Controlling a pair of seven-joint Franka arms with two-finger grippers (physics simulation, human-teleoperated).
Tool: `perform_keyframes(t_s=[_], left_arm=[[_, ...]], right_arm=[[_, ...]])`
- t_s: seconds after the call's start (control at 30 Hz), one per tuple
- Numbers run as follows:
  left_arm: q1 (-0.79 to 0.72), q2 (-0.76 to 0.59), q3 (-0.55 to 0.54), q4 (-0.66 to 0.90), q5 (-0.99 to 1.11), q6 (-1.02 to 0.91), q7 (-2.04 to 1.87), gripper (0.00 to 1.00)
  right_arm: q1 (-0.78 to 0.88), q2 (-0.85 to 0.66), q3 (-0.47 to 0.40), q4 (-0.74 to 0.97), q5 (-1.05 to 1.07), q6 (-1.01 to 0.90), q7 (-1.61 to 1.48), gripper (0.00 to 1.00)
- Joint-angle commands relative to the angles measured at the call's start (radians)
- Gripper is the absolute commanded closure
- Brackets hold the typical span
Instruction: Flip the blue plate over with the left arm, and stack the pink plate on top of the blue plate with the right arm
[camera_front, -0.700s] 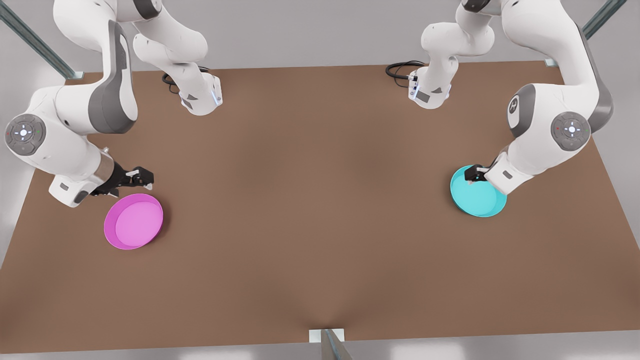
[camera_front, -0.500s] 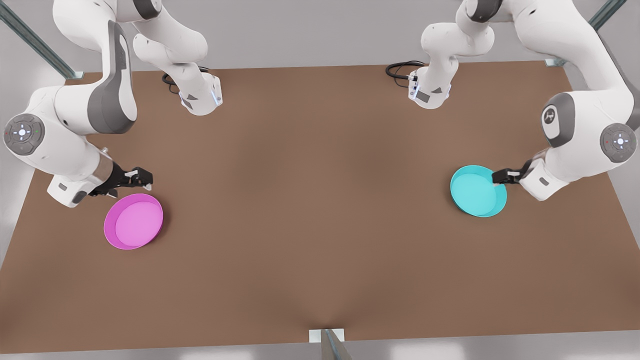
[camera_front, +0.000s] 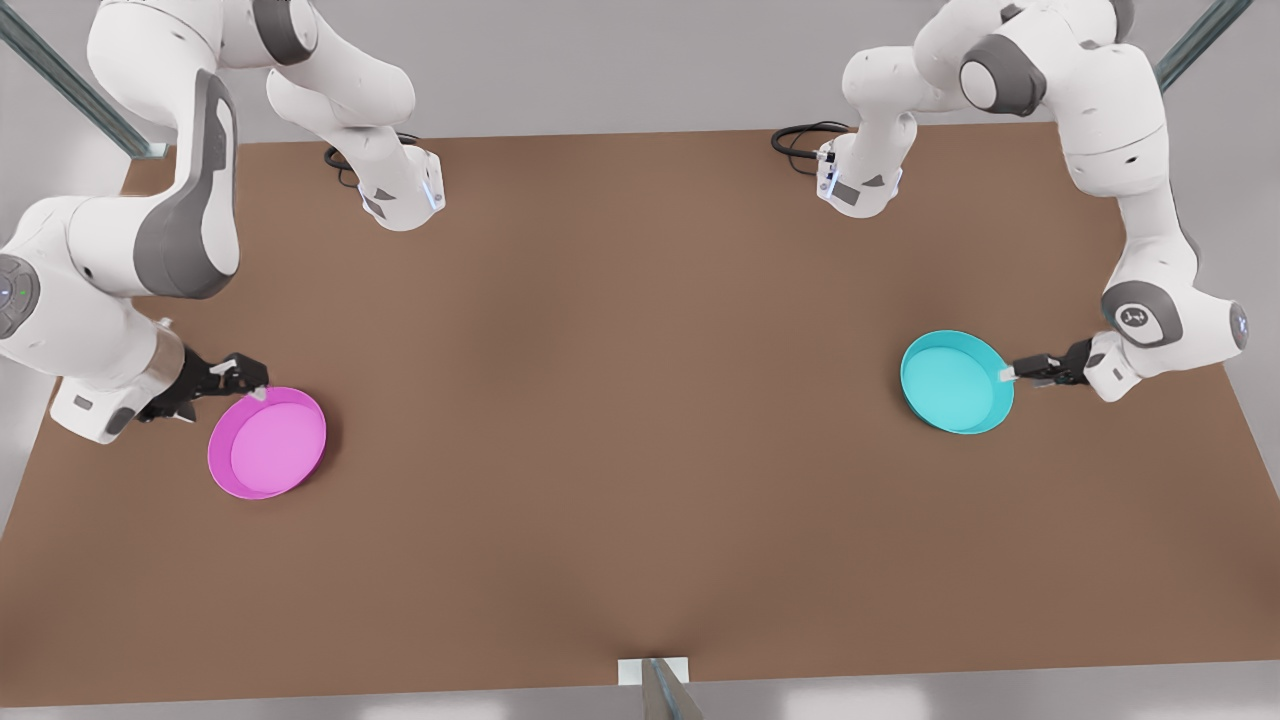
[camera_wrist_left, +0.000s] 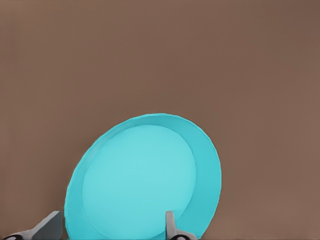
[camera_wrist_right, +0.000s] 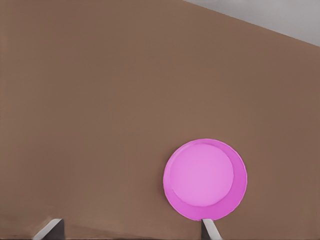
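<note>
- My left hand (camera_front: 1008, 375) sits low at the rim of the blue plate (camera_front: 955, 382), on the side that faces the worktop's edge at the front view's right.
- In my left wrist view its two grey fingertips (camera_wrist_left: 170, 226) stand spread apart, one over the plate's inside and one outside the rim, so the rim of the blue plate (camera_wrist_left: 142, 177) lies between them; I see no clamp on it, and this hand is released.
- The blue plate lies flat on the brown worktop (camera_front: 620, 420), open side up, near the edge at the front view's right.
- My right hand (camera_front: 250, 385) hangs at the rim of the pink plate (camera_front: 267, 442), on the side toward the worktop's far edge and the corner at the front view's left.
- In my right wrist view its fingertips (camera_wrist_right: 209, 228) are wide apart, one just at the rim of the pink plate (camera_wrist_right: 205, 179) and the other well off to the side; this hand is released too and grips nothing.
- The pink plate lies flat, open side up, near the edge at the front view's left.
- The two plates are well apart, with bare worktop between them.
- Black cables (camera_front: 800, 140) lie coiled by the arm bases at the far edge.
</note>
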Motion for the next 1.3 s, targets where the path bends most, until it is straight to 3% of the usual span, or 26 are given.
perform_keyframes(t_s=[0.0, 0.2, 0.4, 0.5, 0.63, 0.73, 0.77, 0.97, 1.13, 1.27], left_arm=[[0.007, 0.014, 0.0, 0.004, -0.058, 0.004, 0.002, 0.01], [0.027, 0.112, 0.028, -0.007, -0.124, 0.01, 0.003, 0.01], [0.026, 0.092, 0.031, -0.14, -0.147, 0.081, 0.002, 0.05], [0.026, 0.1, 0.031, -0.14, -0.149, 0.075, 0.003, 0.29], [0.024, 0.081, 0.031, -0.159, -0.147, 0.062, 0.017, 0.39], [0.023, 0.077, 0.069, -0.151, -0.147, 0.064, 0.042, 0.37], [0.021, 0.077, 0.071, -0.151, -0.147, 0.075, 0.046, 0.3], [-0.031, 0.04, 0.072, -0.197, -0.146, 0.087, 0.049, 0.31], [-0.034, 0.055, 0.072, -0.198, -0.134, 0.139, 0.092, 0.45], [-0.054, 0.054, 0.072, -0.231, -0.132, 0.185, 0.117, 0.48]], right_arm=[[0.001, 0.002, 0.0, 0.0, 0.001, 0.0, 0.007, 0.0], [0.013, 0.007, 0.003, -0.002, -0.008, 0.0, 0.096, 0.0], [0.015, 0.013, 0.004, -0.002, -0.01, 0.0, 0.091, 0.0], [0.015, 0.014, 0.004, -0.003, -0.008, 0.0, 0.091, 0.0], [0.015, 0.013, 0.004, -0.003, -0.008, 0.0, 0.09, 0.0], [0.015, 0.013, 0.004, -0.003, -0.008, 0.0, 0.09, 0.0], [0.015, 0.014, 0.004, -0.005, -0.008, 0.0, 0.091, 0.0], [0.016, 0.015, 0.006, -0.005, -0.008, 0.0, 0.091, 0.0], [0.016, 0.015, 0.006, -0.005, -0.008, 0.0, 0.093, 0.0], [0.016, 0.016, 0.008, -0.003, -0.01, 0.0, 0.091, 0.0]])
